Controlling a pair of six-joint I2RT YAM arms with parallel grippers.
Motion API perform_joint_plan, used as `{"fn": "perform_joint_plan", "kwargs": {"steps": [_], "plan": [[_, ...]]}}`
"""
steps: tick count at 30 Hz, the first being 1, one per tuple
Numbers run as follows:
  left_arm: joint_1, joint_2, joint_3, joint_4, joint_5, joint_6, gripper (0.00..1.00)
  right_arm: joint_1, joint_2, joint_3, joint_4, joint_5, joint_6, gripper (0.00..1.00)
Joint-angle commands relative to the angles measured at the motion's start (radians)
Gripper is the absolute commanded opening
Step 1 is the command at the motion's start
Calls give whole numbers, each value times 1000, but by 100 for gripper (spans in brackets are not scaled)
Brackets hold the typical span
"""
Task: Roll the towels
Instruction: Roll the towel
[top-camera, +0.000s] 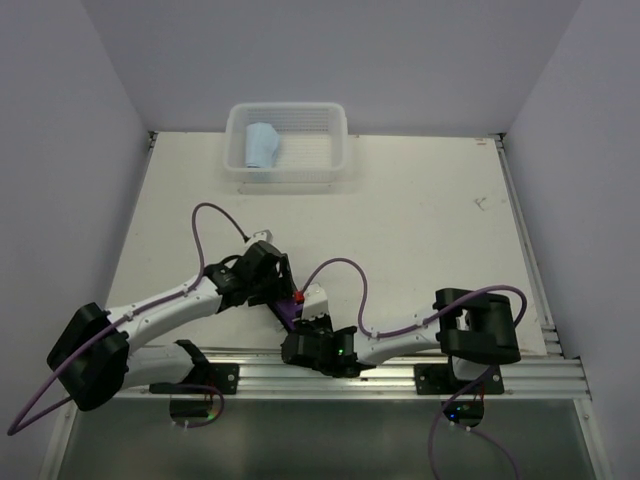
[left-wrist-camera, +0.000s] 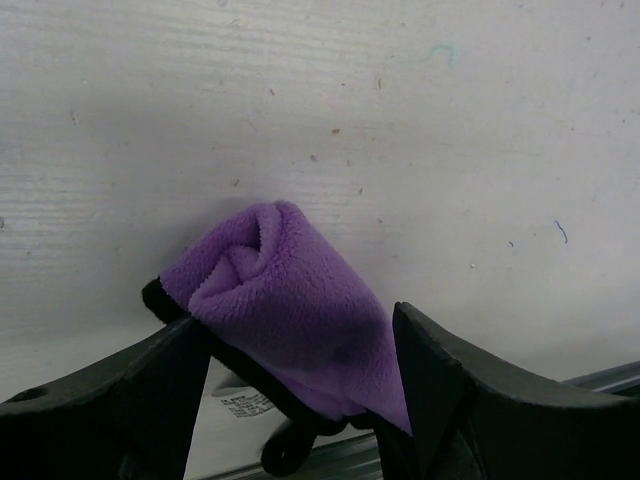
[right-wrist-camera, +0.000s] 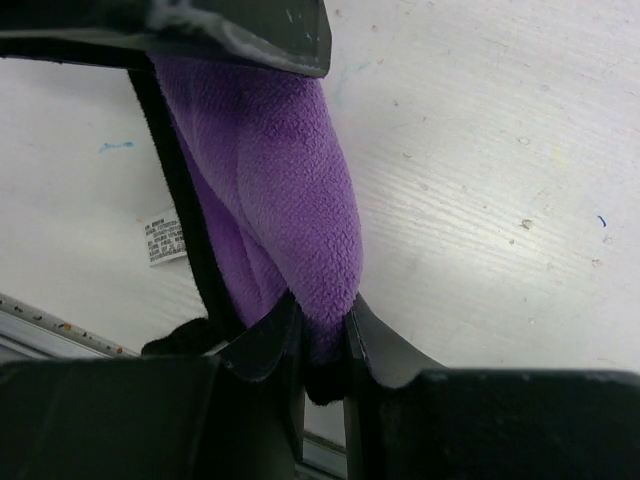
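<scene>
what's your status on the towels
Right gripper shut on purple towel. Left gripper wide astride the roll, grip unclear. Blue towel in white basket. Nothing in the way.

A pale, scuffed wooden table (top-camera: 420, 220) flecked with small pen marks sits boxed in by plain lavender-white walls (top-camera: 350, 50) on three sides, evenly lit, with a silver aluminium rail (top-camera: 330, 380) along its near edge.

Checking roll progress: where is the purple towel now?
In the top view the purple towel is near the table's front edge, left of centre; the right hand pinches one end and the left hand straddles it.
</scene>
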Motion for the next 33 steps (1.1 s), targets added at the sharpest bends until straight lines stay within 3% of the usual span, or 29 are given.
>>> {"fn": "perform_joint_plan", "kwargs": {"steps": [1,12,21,26,33], "plan": [[3,26,39,-33,-29,-18,75,33,21,25,-46,95,6,0],[7,172,31,22,-74,-35,73,52,1,-18,18,112,-7,0],[7,190,51,16,-69,-38,69,64,22,5,-43,153,31,0],[7,173,67,-7,-37,-35,75,67,48,57,-169,183,101,0],[7,66,145,-156,-74,-12,80,67,48,50,-146,163,112,0]]}}
